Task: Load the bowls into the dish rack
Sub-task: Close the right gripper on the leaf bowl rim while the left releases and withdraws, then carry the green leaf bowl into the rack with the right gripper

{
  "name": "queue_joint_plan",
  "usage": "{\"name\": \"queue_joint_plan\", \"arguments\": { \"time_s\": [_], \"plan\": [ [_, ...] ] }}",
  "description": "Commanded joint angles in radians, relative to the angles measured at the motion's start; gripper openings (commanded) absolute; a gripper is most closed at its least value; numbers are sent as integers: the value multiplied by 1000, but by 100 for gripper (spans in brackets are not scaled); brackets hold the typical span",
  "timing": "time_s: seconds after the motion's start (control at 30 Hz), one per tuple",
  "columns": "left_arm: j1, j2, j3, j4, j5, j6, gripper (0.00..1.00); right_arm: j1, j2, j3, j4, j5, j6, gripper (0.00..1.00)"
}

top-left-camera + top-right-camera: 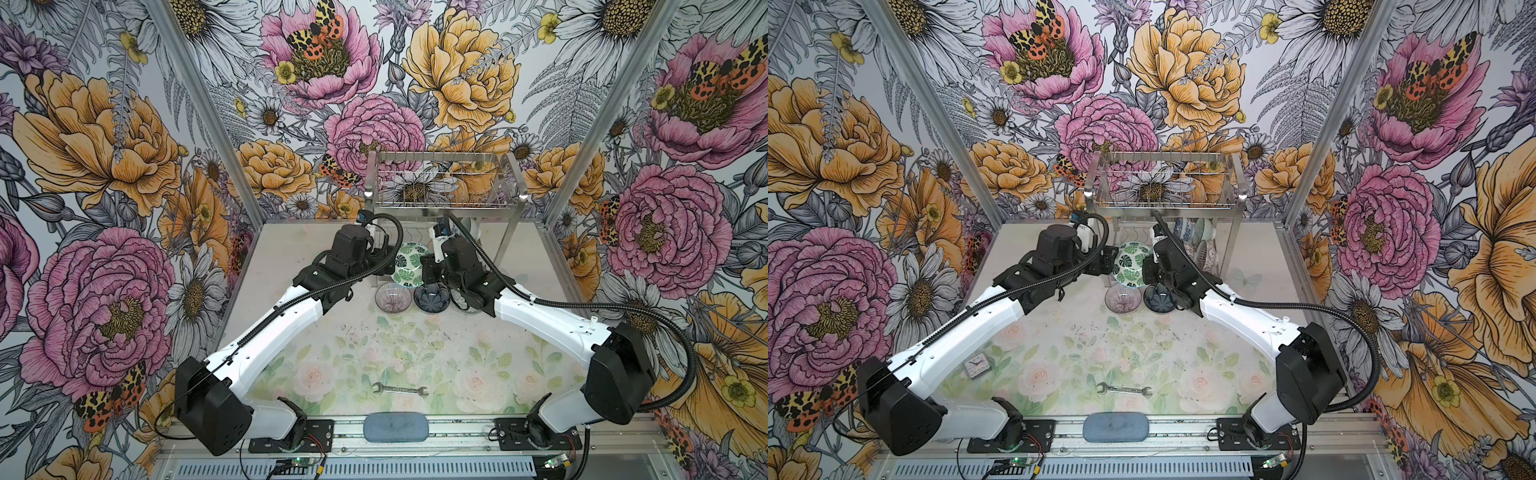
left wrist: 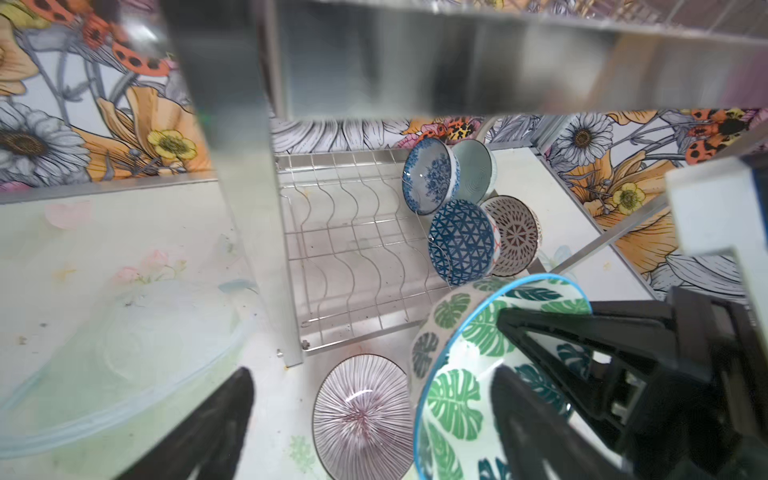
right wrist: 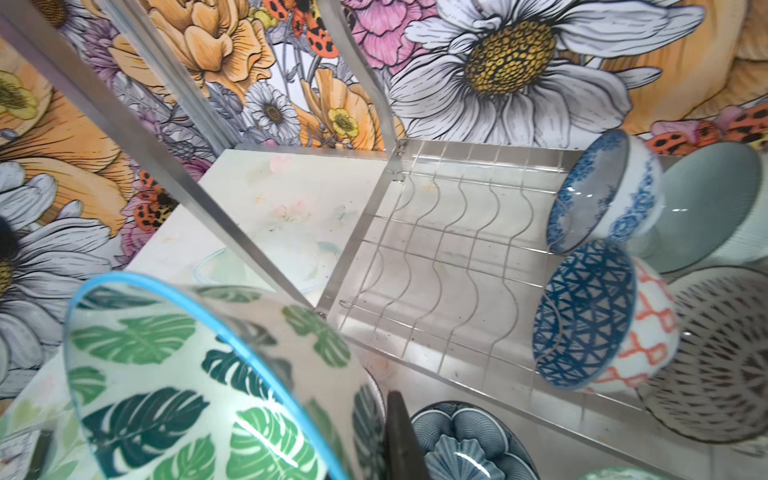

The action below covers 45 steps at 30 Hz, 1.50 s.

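Observation:
A white bowl with green leaves and a blue rim (image 1: 409, 264) (image 1: 1131, 264) hangs tilted in front of the dish rack (image 1: 444, 178) (image 1: 1163, 178). My right gripper (image 1: 430, 266) (image 3: 374, 419) is shut on its wall; one finger (image 3: 399, 432) shows against the outside. My left gripper (image 1: 382, 255) (image 2: 374, 419) is open, one finger (image 2: 523, 415) over the bowl's inside. A striped bowl (image 1: 392, 297) (image 2: 361, 415) and a dark blue bowl (image 1: 431, 297) (image 3: 461, 444) sit on the table. In the lower tier stand blue floral (image 2: 430, 176), mint (image 2: 473, 170), blue triangle (image 2: 461, 243) and brown-patterned (image 2: 515, 237) bowls.
A wrench (image 1: 399, 389) and a blue-grey pad (image 1: 395, 428) lie near the front edge. A small clock (image 1: 977, 365) sits by the left arm. A clear glass dish (image 2: 124, 353) lies left of the rack's leg (image 2: 249, 208). Wavy wire slots (image 2: 353, 249) stand bare.

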Motion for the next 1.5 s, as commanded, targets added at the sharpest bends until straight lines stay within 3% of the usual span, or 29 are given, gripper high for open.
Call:
{"name": "queue_joint_plan", "arguments": {
  "time_s": [0.0,0.23,0.37,0.53,0.9,1.47],
  "plan": [
    [63,-55,51,-179,59,110,99,2,5,20,23,184,-48,0],
    [197,-85,53,-216,87,214,99,24,153,99,14,614,-107,0],
    [219,-105,8,-180,50,240,99,25,237,164,15,744,-118,0],
    [295,-126,-43,-152,153,205,99,28,351,269,16,881,-162,0],
    [309,-158,-54,-155,160,196,99,24,587,441,226,1012,-416,0],
    [311,-177,-57,-153,164,194,99,-42,904,827,179,1067,-564,0]
  ]
}}
